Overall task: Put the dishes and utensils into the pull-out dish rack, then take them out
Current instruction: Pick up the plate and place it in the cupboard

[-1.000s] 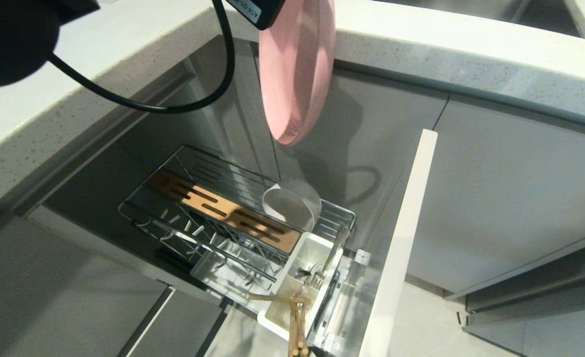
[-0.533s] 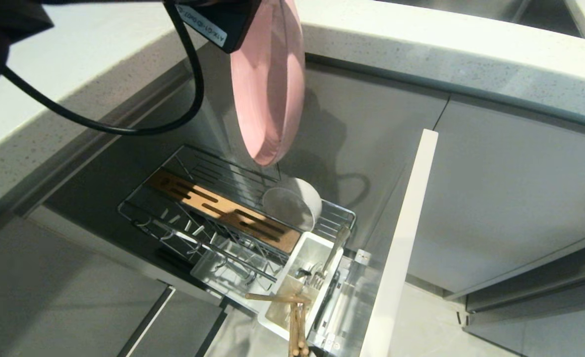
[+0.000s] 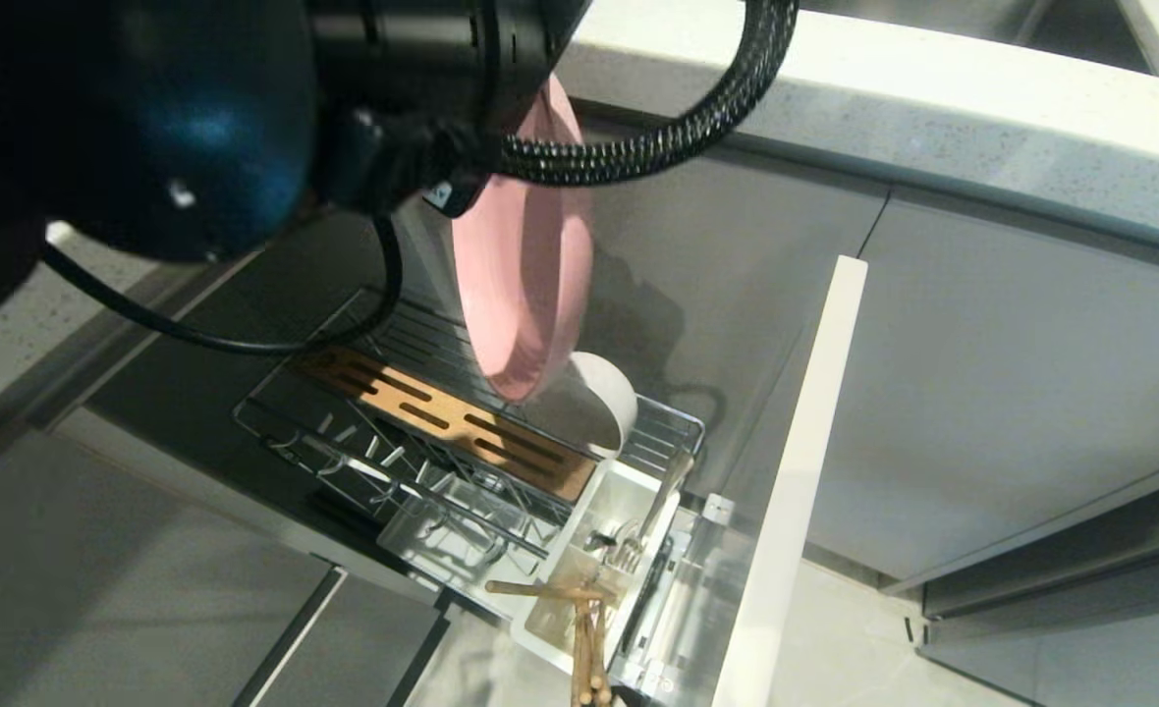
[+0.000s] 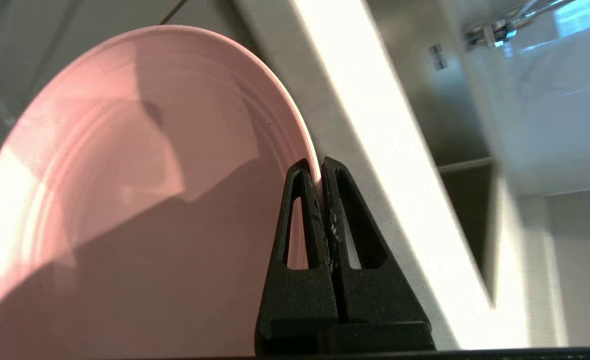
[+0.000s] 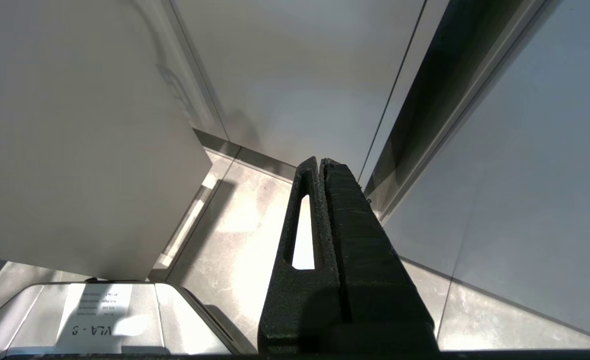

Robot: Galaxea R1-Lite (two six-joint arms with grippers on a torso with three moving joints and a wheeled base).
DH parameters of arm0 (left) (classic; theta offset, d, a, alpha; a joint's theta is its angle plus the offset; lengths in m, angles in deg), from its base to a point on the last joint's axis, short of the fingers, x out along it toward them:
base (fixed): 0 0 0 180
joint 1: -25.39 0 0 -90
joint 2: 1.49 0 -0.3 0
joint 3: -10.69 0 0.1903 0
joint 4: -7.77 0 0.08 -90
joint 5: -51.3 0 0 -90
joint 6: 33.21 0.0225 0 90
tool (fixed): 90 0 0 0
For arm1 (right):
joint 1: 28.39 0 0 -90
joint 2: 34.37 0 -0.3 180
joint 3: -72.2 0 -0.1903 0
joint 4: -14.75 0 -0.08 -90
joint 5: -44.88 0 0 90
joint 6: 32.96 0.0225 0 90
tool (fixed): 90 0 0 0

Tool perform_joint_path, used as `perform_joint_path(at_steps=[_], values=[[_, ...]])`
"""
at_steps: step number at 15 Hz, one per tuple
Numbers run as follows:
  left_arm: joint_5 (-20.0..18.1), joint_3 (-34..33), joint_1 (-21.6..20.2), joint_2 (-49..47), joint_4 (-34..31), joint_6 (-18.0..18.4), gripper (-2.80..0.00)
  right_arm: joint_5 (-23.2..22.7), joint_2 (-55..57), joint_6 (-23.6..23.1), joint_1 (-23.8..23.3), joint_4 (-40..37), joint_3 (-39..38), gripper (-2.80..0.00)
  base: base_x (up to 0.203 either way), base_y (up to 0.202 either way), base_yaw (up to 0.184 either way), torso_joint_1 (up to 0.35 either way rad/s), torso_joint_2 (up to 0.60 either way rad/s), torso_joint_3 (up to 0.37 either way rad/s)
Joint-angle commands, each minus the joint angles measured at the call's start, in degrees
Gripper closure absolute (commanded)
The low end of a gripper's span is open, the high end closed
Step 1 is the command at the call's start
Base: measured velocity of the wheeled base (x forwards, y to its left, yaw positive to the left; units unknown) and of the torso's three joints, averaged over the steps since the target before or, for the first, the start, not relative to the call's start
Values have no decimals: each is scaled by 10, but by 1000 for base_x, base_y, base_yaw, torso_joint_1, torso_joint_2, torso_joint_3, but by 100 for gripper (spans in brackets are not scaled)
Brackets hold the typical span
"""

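My left gripper (image 4: 317, 165) is shut on the rim of the large pink plate (image 4: 125, 175). The plate (image 3: 521, 275) hangs on edge above the back of the pull-out dish rack (image 3: 275, 432), its lower rim just over the cream-white bowl (image 3: 604, 393) standing in the wire basket. The metal fork (image 3: 666, 486) leans in the white cutlery tub (image 3: 594, 491). The wooden chopsticks (image 3: 584, 643) stick out of the tub's near end. My right gripper (image 5: 321, 161) is shut on nothing, parked low over the floor.
The rack's pale cabinet front (image 3: 796, 471) stands on edge to the right of the basket. A slotted wooden strip (image 3: 442, 422) crosses the rack, with empty plate prongs (image 3: 373, 466) in front of it. The speckled countertop (image 3: 933, 108) overhangs the opening. My left arm (image 3: 196, 108) blocks the upper left.
The left arm has come down and toward the left with the pink plate, whose lower rim now hangs just above the bowl. The arm now fills the upper left of the head view.
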Motion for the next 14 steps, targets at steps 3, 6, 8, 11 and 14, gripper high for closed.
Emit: perform_joint_path(at_steps=[3, 6, 8, 11, 14], values=[[26, -94, 0, 12, 77, -4, 0, 0, 0, 0, 0, 0, -1, 0, 0, 0, 0, 0, 0, 0], [43, -143, 0, 13, 150, -3, 0, 0, 0, 0, 0, 0, -1, 0, 0, 0, 0, 0, 0, 0], [48, -176, 0, 12, 216, 9, 0, 0, 0, 0, 0, 0, -1, 0, 0, 0, 0, 0, 0, 0], [53, -217, 0, 14, 269, 21, 0, 0, 0, 0, 0, 0, -1, 0, 0, 0, 0, 0, 0, 0], [69, -266, 8, 18, 303, 29, 0, 0, 0, 0, 0, 0, -1, 0, 0, 0, 0, 0, 0, 0]])
